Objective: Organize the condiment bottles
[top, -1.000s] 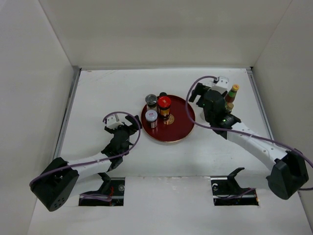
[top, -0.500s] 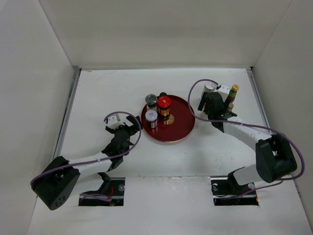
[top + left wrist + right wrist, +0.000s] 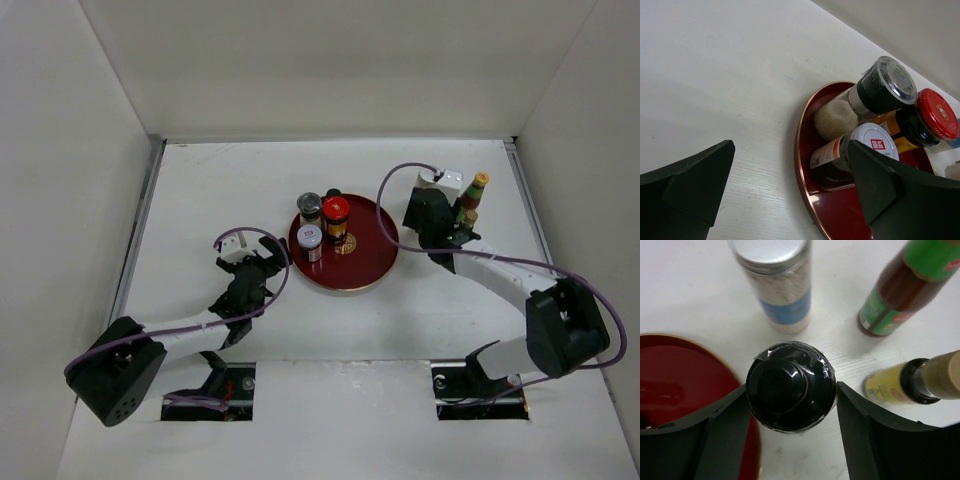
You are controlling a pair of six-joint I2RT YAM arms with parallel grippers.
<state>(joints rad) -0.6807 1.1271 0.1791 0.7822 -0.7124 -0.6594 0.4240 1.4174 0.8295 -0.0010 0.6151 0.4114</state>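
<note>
The top external camera hangs above and behind the arm bases, looking down from far off on the whole table (image 3: 200, 200). The left wrist camera sits low and close, facing obliquely across the tabletop to the red tray (image 3: 835, 210). The right wrist camera looks straight down, very near, on the black-capped bottle (image 3: 790, 390). All three views share the tray's rim.

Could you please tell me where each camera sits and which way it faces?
Top external: above and behind, looking down on the table; left arm and right arm show.
Left wrist: low at the left claw, facing across to the red tray; its fingers show.
Right wrist: over the right claw, looking straight down on the black-capped bottle; its fingers show.
Shared: the tray shows in all three.
</note>
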